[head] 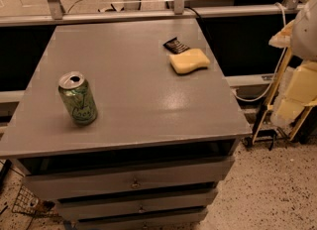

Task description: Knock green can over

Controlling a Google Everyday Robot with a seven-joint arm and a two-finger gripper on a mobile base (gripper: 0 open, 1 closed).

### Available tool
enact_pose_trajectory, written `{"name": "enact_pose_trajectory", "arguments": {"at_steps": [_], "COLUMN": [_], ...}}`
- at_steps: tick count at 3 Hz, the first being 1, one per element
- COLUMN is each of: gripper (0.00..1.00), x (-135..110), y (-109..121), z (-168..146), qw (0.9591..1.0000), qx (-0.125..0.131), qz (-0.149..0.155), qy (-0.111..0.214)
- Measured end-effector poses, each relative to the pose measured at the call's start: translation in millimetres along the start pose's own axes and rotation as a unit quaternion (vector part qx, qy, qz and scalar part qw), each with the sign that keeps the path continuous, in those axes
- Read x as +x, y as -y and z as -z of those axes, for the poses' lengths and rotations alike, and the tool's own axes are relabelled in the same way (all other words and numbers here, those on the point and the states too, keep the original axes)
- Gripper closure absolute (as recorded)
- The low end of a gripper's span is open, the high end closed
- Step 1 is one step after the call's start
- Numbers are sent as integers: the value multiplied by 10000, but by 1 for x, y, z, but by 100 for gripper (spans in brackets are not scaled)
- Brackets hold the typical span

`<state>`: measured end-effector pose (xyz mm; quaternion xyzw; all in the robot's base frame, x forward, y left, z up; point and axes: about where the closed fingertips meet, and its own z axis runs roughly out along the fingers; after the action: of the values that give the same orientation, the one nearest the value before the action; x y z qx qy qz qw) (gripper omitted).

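**Green can [78, 99] upright near the front-left corner of the tabletop [133, 75], hand [299, 83] out past the right edge.**

The green can is 1 thin aluminium cylinder, glossy, with pale swirls and an open silver top. Being light and tall for its base, it should tip from a sideways push high on its wall. I judge the push is best aimed inward, so the can rolls on the matt grey tabletop and not off the front edge. Toward the back-right corner lie a dark wrapper [176, 45] and, just beside it, a soft yellow sponge [189, 60] with a wavy outline. The hand is a pale shape well apart from the can; it is fully open.
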<state>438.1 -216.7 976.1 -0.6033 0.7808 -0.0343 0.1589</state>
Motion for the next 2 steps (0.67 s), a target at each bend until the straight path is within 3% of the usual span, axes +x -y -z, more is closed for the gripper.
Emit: {"name": "enact_pose_trajectory", "arguments": {"at_steps": [1,2], "gripper": [0,0], "x": [0,-39], "y": [0,-2], "z": [0,-23], "qw": [10000,9986], "qx": [1,-186], "qz": [0,265], "qy": [0,422]}}
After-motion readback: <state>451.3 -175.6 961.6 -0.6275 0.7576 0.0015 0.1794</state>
